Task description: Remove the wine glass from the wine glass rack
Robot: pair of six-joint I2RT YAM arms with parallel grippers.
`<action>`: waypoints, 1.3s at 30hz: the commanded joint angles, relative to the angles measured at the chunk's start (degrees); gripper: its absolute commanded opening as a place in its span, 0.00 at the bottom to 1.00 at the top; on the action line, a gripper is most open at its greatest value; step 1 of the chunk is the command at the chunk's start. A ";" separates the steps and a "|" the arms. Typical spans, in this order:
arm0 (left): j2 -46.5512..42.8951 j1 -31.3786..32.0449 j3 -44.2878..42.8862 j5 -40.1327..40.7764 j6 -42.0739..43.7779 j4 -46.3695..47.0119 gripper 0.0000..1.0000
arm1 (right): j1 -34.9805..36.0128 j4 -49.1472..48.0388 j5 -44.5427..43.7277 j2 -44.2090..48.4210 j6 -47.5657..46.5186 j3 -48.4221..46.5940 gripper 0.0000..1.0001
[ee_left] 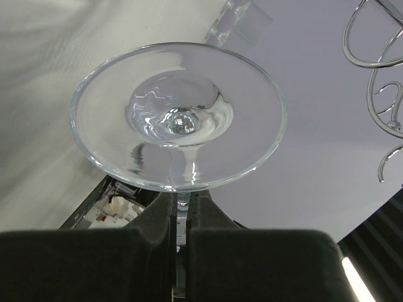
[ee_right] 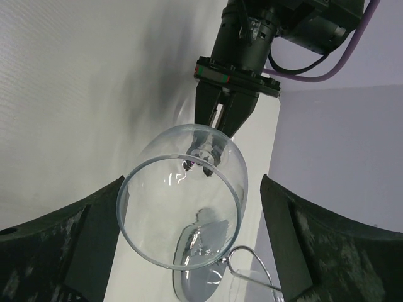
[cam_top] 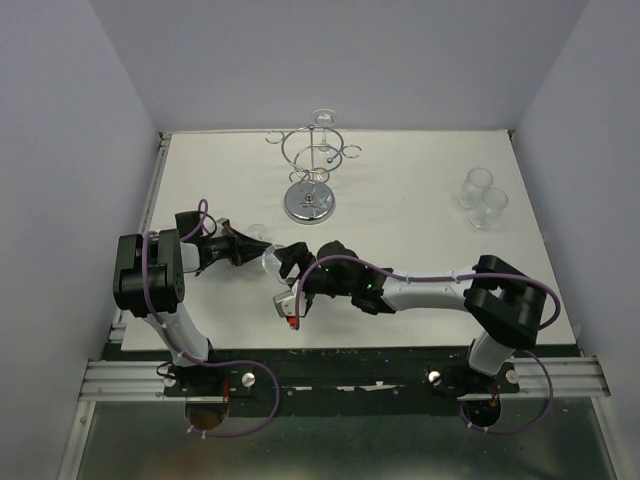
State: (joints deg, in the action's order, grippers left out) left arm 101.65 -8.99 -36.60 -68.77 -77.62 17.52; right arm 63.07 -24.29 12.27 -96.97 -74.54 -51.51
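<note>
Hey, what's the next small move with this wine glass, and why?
Probably close the right gripper gently on the bowl of the wine glass: its open fingers flank that bowl, while the left gripper is shut on the stem and the glass is clear of the rack.

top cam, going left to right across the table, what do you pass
left gripper → the wine glass it holds by the stem → wine glass rack → two loose glasses near the right edge
</note>
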 commanded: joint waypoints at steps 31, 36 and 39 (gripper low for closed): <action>-6.28 -0.24 1.80 1.45 6.96 -1.34 0.50 | 0.39 1.62 -6.73 -2.09 2.64 -2.90 0.72; -6.90 -0.50 0.83 1.80 9.86 -4.68 0.56 | -0.22 1.79 -8.92 -0.42 4.05 -2.02 0.71; -7.60 -1.11 0.83 2.15 11.44 -5.74 0.57 | -0.75 3.28 -10.07 1.51 5.11 -1.32 0.71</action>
State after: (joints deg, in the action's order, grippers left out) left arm 96.27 -9.39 -34.92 -66.87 -69.65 14.74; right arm 63.07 -21.41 5.52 -98.30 -71.57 -53.30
